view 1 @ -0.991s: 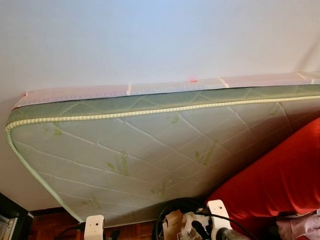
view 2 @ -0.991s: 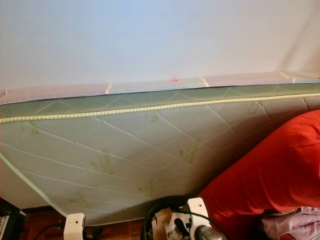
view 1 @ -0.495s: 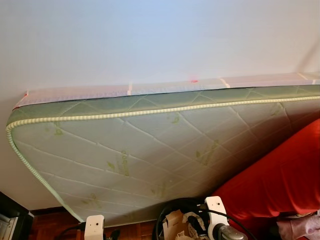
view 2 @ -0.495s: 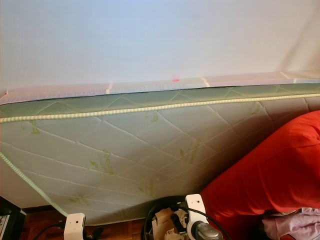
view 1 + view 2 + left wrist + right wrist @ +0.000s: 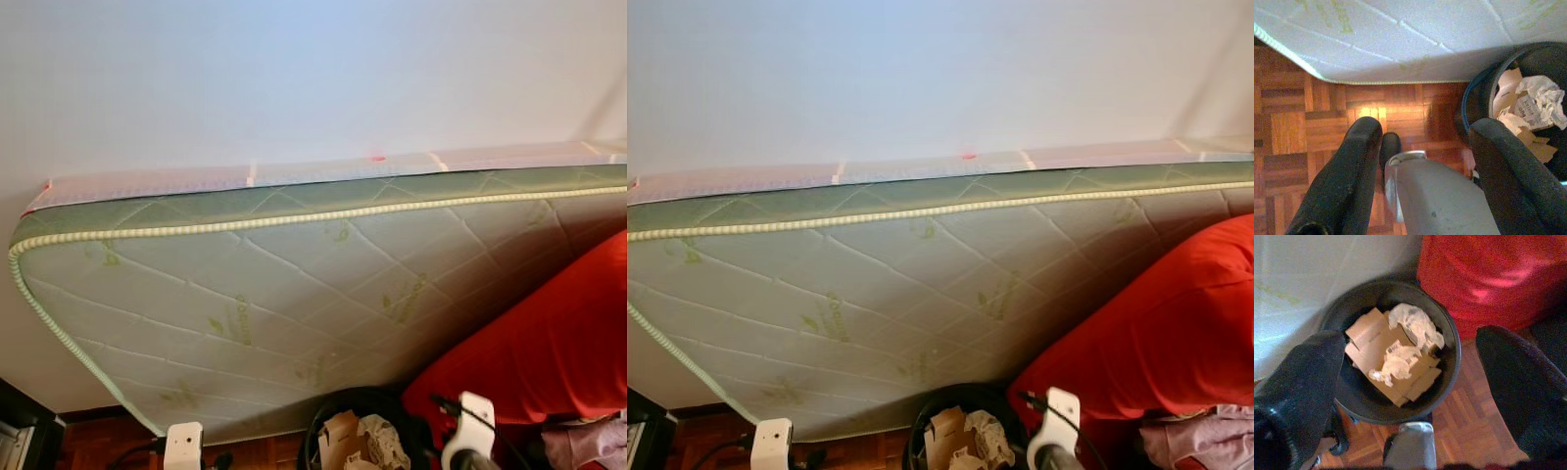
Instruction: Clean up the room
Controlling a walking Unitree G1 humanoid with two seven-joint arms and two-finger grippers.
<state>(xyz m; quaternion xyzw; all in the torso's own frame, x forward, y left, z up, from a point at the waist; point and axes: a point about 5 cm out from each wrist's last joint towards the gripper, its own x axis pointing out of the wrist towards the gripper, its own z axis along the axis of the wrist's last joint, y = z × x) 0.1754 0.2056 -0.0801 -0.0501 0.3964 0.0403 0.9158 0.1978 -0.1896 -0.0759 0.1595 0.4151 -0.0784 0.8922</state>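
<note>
While the right gripper (image 5: 1415, 382) hovers spread apart over the round black bin (image 5: 1447, 377) of cardboard (image 5: 1378, 345) and crumpled paper (image 5: 1418, 325), left gripper (image 5: 1422, 147) gapes above parquet floor (image 5: 1298, 127).

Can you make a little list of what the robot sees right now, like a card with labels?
place: a room with a wooden parquet floor and a white wall
big thing: a green quilted mattress leaning on the wall
beside it: a red beanbag
bin: a black trash bin on the floor, holding cardboard pieces and crumpled paper
right claw: open, above the bin, holding nothing
left claw: open, over the floor next to the bin
</note>
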